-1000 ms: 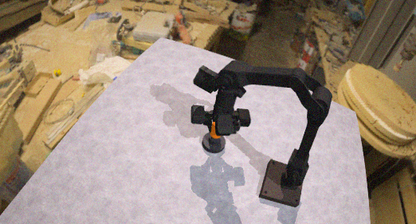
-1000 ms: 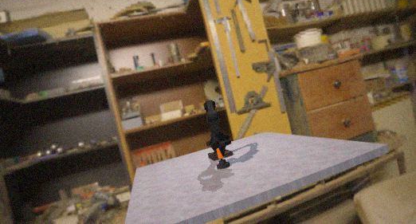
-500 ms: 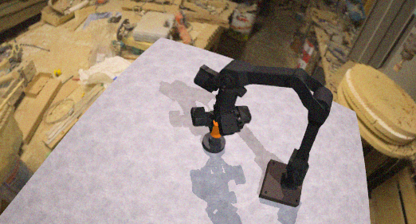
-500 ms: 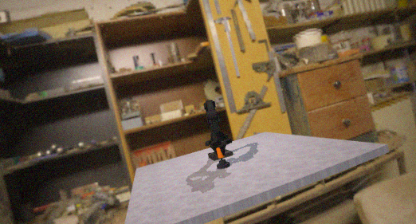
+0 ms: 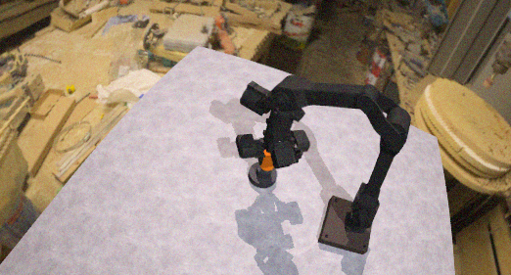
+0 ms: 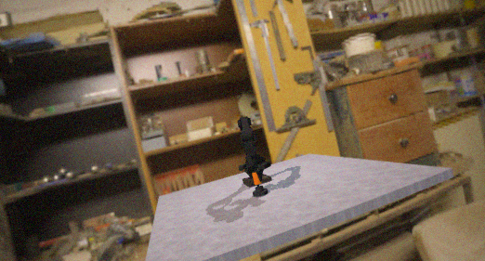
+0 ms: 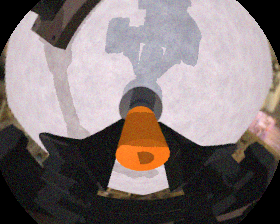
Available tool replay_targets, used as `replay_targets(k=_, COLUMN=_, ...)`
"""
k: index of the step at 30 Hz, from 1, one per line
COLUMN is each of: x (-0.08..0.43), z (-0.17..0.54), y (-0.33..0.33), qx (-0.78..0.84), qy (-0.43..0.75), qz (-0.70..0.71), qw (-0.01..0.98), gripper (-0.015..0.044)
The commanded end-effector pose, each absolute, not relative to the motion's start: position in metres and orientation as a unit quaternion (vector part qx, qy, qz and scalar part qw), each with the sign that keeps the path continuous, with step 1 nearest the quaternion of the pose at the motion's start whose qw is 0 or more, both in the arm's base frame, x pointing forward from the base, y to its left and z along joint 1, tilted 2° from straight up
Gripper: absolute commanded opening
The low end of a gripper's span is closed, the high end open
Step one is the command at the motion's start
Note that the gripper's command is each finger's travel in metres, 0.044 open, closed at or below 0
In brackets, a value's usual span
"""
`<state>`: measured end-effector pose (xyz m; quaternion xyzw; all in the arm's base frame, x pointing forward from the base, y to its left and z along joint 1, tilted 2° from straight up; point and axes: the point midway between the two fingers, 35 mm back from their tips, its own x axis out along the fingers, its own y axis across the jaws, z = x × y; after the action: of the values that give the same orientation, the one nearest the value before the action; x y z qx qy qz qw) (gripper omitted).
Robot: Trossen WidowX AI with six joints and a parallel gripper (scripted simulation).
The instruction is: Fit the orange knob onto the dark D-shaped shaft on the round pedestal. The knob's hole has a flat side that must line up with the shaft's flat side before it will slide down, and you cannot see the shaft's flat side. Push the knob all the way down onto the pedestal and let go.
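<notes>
The orange knob [image 5: 267, 161] [image 6: 255, 178] [image 7: 142, 131] is between the fingers of my gripper [image 5: 266, 156] [image 6: 255, 175] [image 7: 140, 123], which is shut on it. The round dark pedestal [image 5: 255, 178] [image 6: 261, 193] [image 7: 125, 107] stands on the table below. Its dark shaft [image 5: 264, 175] [image 7: 142, 95] shows just beneath the knob in the top view and past the knob's far end in the wrist view. The knob is above the pedestal disc, not down on it. Whether the shaft's tip is inside the hole cannot be told. The shaft's flat side is hidden.
The arm's brown base plate [image 5: 338, 222] [image 7: 56, 31] stands to the right of the pedestal in the top view. The pale table top [image 5: 162, 183] [image 6: 334, 188] carries shadows of the arm. Workshop clutter and shelves lie beyond the table's edges.
</notes>
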<state>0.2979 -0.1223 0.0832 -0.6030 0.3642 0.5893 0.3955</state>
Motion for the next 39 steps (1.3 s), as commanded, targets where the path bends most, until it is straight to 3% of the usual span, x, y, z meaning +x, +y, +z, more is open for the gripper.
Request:
replay_targets(k=1, x=0.2977, z=0.082, y=-0.1219, qx=-0.604, qy=0.362, qz=0.591, qw=0.395, gripper=0.0)
replay_targets(k=21, x=0.3011, z=0.0864, y=-0.1232, qx=-0.604, qy=0.362, qz=0.59, qw=0.395, gripper=0.0)
replay_targets(k=28, x=0.3037, z=0.0885, y=-0.1242, qx=-0.64, qy=0.302, qz=0.623, qw=0.333, gripper=0.0)
replay_targets(k=39, x=0.3067, z=0.0871, y=-0.1251, qx=-0.642, qy=0.298, qz=0.625, qw=0.33, gripper=0.0)
